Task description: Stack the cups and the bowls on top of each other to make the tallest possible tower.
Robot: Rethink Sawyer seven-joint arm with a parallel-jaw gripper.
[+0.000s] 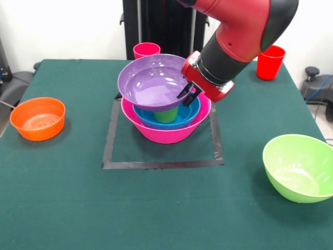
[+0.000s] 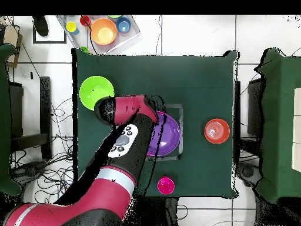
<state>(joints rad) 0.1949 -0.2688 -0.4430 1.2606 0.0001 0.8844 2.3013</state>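
Glossy red arm [image 1: 237,23] shells with rounded black joint sections. Red collar ring at the wrist, above a small black gripper [image 1: 188,92]. Pale grey button panel [image 2: 123,140] on the forearm

Layout on the table [image 1: 62,208]. Centre: a tower [image 1: 166,122] of nested bowls inside a taped square [image 1: 161,164], with one bowl [image 1: 152,82] tilted on top. Single bowls sit near the left edge [image 1: 38,118] and the front right corner [image 1: 299,167]; cups stand at the far edge [image 1: 146,50] and the far right corner [image 1: 270,62].

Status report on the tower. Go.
Gripper shut on purple bowl rim. Bowl tilted over tower: pink base, blue bowl, green cup. Nothing blocking.
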